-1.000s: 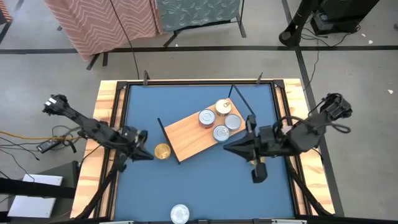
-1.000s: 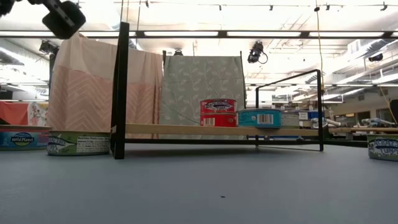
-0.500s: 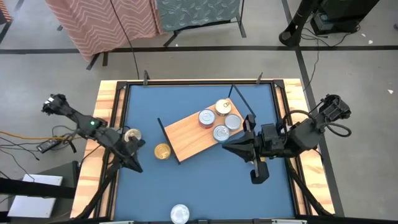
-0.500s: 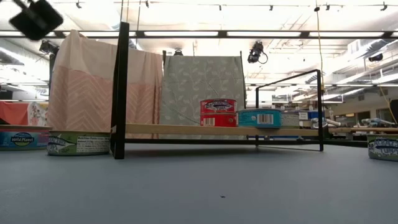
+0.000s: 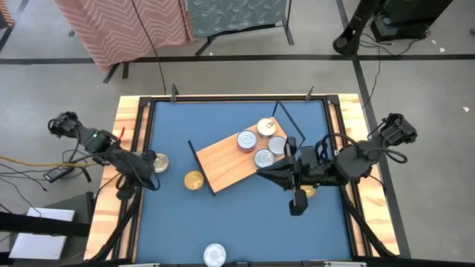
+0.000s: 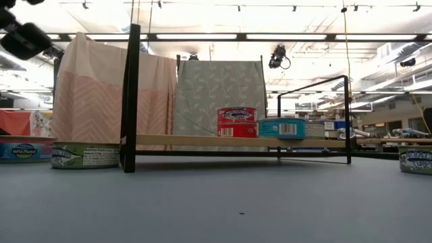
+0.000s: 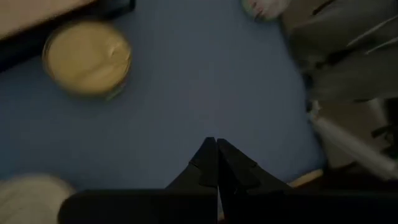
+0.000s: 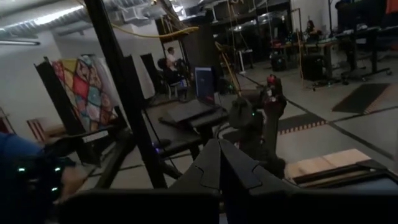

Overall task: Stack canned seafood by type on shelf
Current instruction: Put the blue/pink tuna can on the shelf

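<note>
The shelf (image 5: 226, 162), a light-wood board with black wire end frames, lies slantwise mid-table. Several tins rest on its right end: one gold-lidded (image 5: 266, 127), the others silver (image 5: 247, 139); the low view shows a red one (image 6: 236, 122) and a blue one (image 6: 281, 127). A gold tin (image 5: 194, 180) sits on the table by the shelf's left end. A pale tin (image 5: 156, 162) sits near the left rim. My left gripper (image 5: 154, 185) (image 7: 217, 146) is shut, tipped down over bare table beside that tin. My right gripper (image 5: 260, 170) (image 8: 219, 149) is shut, level, high over the shelf's right end.
A silver tin (image 5: 214, 254) sits at the near edge, and another tin (image 5: 309, 191) shows under my right arm. In the low view, labelled tins stand at left (image 6: 84, 155) and far right (image 6: 415, 160). A wooden rim (image 5: 126, 148) bounds the blue table.
My left gripper has drawn back toward the table's left edge and tipped from level to pointing down at the table, staying shut. This has bared the pale tin by the left rim. The tins and shelf have kept still.
</note>
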